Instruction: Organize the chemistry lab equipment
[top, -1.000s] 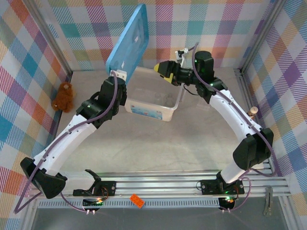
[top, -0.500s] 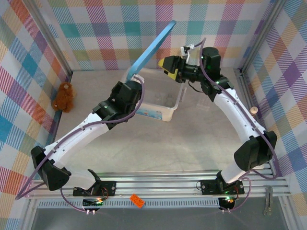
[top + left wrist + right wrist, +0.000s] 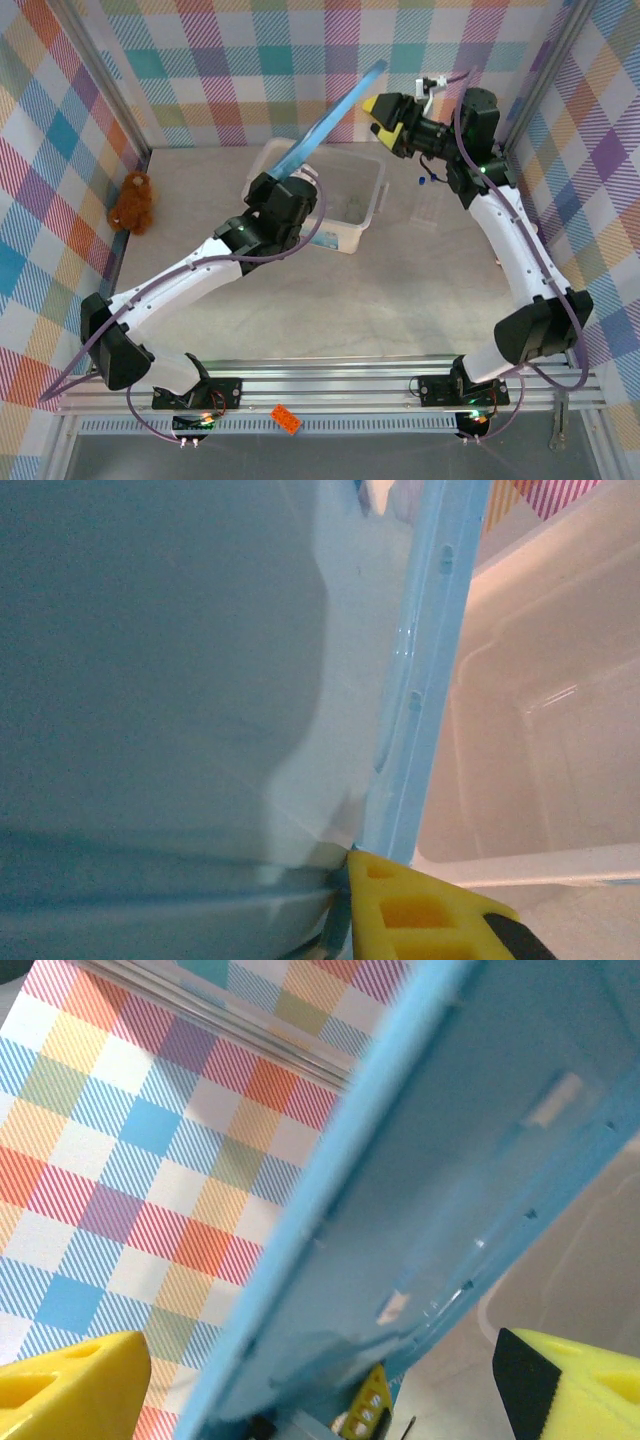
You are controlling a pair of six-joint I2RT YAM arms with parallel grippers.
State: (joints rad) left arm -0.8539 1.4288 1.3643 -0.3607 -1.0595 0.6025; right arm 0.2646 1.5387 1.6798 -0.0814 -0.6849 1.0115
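Blue lid [image 3: 335, 110] in left hand [image 3: 280, 181], above bin [image 3: 345, 238]

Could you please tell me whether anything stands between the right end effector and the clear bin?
Yes: the blue lid, held tilted by the left end effector, slants across just in front of the open right end effector, above the clear bin.

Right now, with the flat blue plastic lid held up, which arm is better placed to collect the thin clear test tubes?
Right, probably: the right gripper is open and the test tubes lie beside that arm; the left gripper is shut on the lid.
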